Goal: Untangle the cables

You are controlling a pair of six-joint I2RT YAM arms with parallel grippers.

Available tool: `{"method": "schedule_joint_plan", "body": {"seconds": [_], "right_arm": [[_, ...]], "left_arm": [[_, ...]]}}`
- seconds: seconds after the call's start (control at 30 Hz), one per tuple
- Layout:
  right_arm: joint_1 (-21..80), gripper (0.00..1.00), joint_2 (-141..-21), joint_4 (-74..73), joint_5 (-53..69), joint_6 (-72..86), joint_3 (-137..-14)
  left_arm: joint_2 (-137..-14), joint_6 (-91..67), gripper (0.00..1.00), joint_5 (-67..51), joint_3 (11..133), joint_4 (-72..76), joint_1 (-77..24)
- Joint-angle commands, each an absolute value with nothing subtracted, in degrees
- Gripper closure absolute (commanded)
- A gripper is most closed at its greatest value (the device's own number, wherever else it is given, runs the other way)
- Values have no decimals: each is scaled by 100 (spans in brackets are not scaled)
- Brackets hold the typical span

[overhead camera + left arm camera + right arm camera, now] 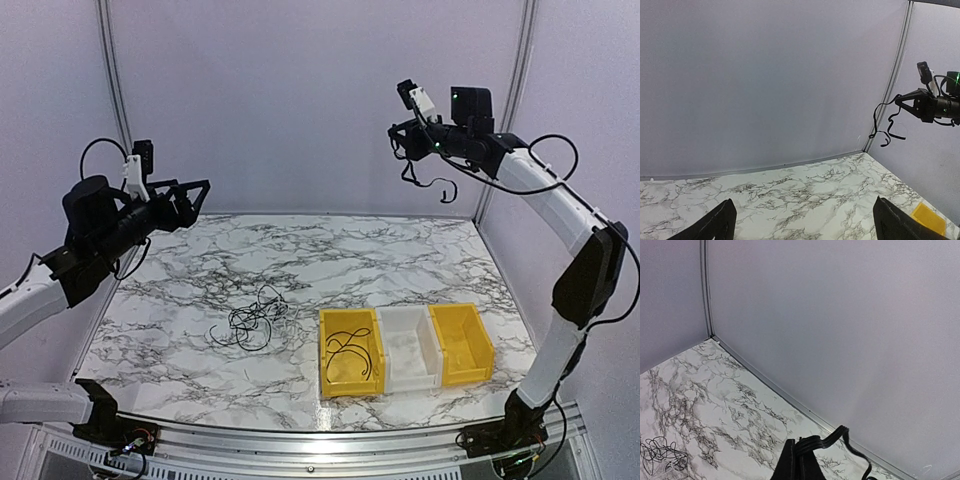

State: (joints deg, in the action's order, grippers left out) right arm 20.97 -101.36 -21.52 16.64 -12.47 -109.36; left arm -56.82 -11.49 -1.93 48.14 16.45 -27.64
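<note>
Cables (pixel 255 322): thin, limp cords, found at three locations.

1. A loose tangle (pixel 245 330) lies on the marble table (pixel 200 260), left of centre and toward the near edge, just beside the left end of the bin row but not touching it. Strands are mostly black, with a few paler ones at its far side. The loops overlap, so the number of cords in it cannot be determined.
2. One coiled black cable (pixel 352 357) lies inside the left yellow bin (pixel 325 350).
3. One hanging black cable (pixel 428 178) is suspended high over the far right corner of the table, clear of the surface, its loops and free end dangling. In the right wrist view it looks flat and ribbon-like.

Bins, counted: three, in a side-by-side row near the near edge, right of centre. The left yellow bin, the white bin (pixel 408 345) in the middle and the right yellow bin (pixel 462 342) stand against one another.

End effectors, counted: two. The right gripper (pixel 398 132) is clenched on the hanging black cable, raised near the right wall. The left gripper (pixel 203 190) is spread wide and grasps nothing, raised above the far left part of the table.
</note>
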Motion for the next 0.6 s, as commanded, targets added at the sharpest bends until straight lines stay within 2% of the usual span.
{"method": "schedule_joint_plan", "body": {"seconds": [0.0,0.3,0.57], "right_arm": [[2118,100,-9638,-2223,2231,-1415,-10751],[2228,100,-8738,-2462,2937,-1714,-10048],[3008,100,-8159,-2762,3118,-2285,-9669]], "left_arm": [[-5836,-1502,1,-266,4871,1477,-2743],[-6195,-1594,1,-87,5114,1477,-2745],[-6586,-1878,1,341,5243,1459,-2736]]}}
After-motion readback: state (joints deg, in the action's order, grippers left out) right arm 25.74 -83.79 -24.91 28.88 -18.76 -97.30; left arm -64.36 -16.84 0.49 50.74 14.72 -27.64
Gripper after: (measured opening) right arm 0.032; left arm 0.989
